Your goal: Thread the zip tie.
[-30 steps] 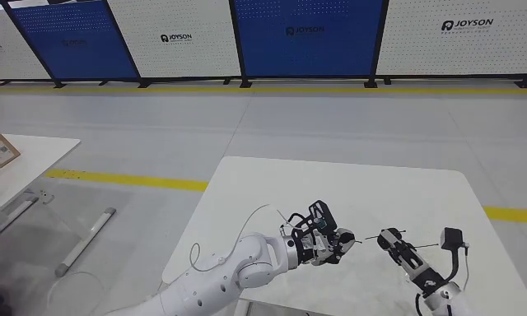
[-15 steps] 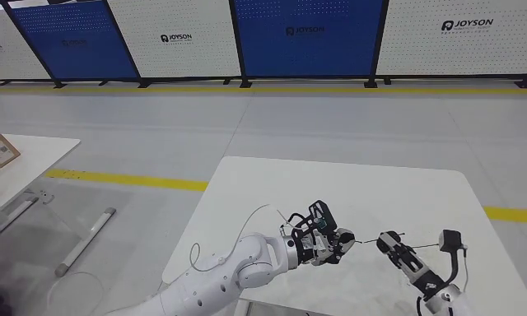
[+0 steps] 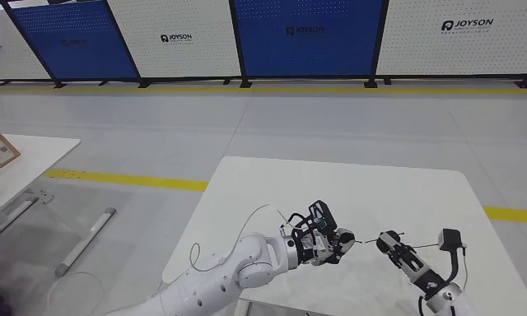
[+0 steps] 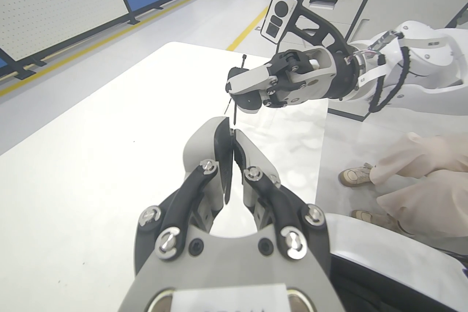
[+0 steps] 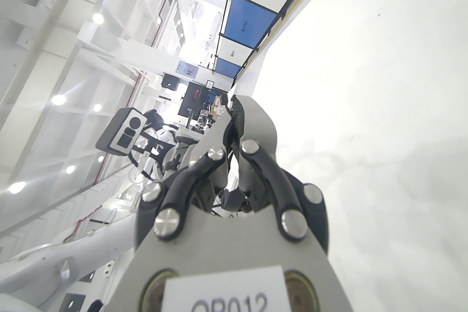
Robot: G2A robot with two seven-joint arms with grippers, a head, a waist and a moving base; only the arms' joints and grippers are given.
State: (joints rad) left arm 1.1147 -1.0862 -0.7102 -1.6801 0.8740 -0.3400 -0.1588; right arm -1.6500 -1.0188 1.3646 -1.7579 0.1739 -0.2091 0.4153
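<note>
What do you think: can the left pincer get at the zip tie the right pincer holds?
Probably yes: the zip tie ends right at the left pincer, whose tips are shut, with a thin black zip tie end between them.

The thin black zip tie (image 4: 233,116) in the right gripper is pointing at the short piece in the left gripper (image 4: 232,132), a small gap between their ends, above the table's (image 3: 346,192) near right.

Overhead downward; wrist views close — face-to-face

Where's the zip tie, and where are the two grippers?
zip tie (image 4: 242,60): left wrist view, its upper end.
left gripper (image 4: 232,132): left wrist view, between its fingertips.
right gripper (image 4: 232,92): left wrist view, between its fingertips.
</note>
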